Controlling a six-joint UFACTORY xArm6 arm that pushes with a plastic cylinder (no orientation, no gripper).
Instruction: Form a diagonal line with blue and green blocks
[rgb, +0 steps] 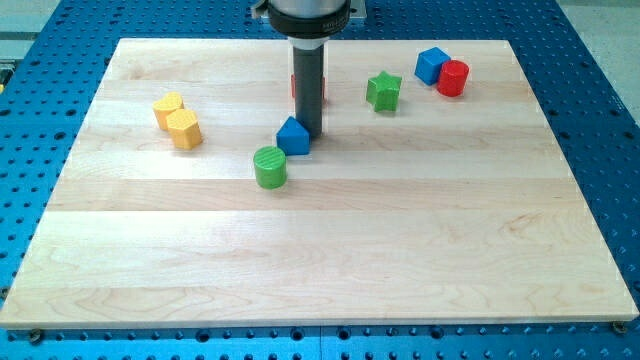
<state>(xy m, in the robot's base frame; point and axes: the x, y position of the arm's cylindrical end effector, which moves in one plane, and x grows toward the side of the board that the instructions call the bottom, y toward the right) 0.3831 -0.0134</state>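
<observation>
A green cylinder (269, 167) stands left of the board's middle. A blue triangular block (292, 135) sits just up and to the right of it, nearly touching. My tip (311, 134) rests right next to that blue block, on its right side. A green star block (383, 91) lies further up to the right. A blue cube (432, 65) sits near the view's top right, touching a red cylinder (453, 78). The two green and two blue blocks run roughly along a diagonal from lower left to upper right.
A yellow heart block and a yellow hexagonal block (177, 119) sit together at the view's left. A red block (295, 86) is mostly hidden behind my rod. The wooden board (320, 250) lies on a blue perforated table.
</observation>
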